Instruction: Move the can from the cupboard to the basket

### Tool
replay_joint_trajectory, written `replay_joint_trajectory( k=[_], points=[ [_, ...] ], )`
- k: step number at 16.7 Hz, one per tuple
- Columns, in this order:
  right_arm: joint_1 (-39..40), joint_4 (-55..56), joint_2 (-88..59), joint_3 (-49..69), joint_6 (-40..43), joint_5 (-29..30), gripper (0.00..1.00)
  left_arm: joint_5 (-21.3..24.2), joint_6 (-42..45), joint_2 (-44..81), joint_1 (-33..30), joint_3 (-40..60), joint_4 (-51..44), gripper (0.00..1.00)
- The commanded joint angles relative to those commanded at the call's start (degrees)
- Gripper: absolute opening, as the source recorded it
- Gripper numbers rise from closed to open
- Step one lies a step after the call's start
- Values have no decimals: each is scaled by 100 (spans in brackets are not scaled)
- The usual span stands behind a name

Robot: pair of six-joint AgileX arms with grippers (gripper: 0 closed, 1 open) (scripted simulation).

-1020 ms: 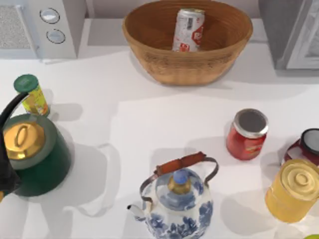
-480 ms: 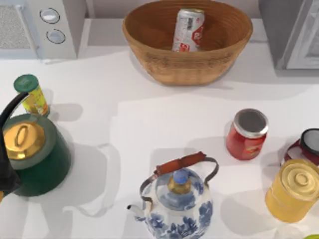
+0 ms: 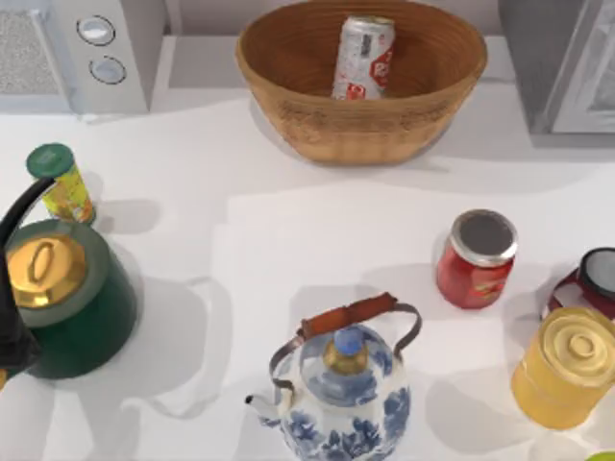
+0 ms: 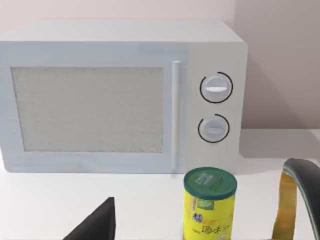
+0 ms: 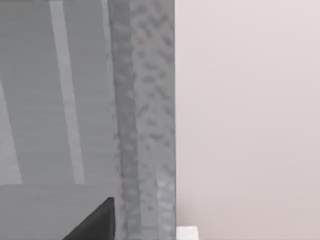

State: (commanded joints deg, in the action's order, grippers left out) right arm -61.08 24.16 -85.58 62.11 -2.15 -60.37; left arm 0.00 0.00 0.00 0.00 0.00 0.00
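one can point(image 3: 363, 58) lies tilted inside the basket point(image 3: 288, 110), cupboard point(image 3: 538, 58) apart

silver can point(image 3: 363, 58) leaning inside wicker basket point(image 3: 288, 115), cupboard point(image 3: 557, 67) top-right

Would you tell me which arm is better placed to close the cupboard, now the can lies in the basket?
Right, probably: its wrist view looks straight at the cupboard, at the table's right rear. The left wrist view faces the microwave on the opposite side. The can already rests in the basket.

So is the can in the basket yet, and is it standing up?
In. The can leans tilted against the basket's back wall, not upright.
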Motion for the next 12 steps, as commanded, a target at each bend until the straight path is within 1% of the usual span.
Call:
replay_joint_trajectory(
  k=[7, 10, 12],
  points=[
    [57, -3284, 560, 2702, 20, 35, 100, 0, 0, 0, 0, 0, 0, 100],
    [103, -4187, 765, 3449, 27, 76, 100, 0, 0, 0, 0, 0, 0, 100],
    [133, -4504, 859, 3711, 30, 103, 100, 0, 0, 0, 0, 0, 0, 100]
  ],
)
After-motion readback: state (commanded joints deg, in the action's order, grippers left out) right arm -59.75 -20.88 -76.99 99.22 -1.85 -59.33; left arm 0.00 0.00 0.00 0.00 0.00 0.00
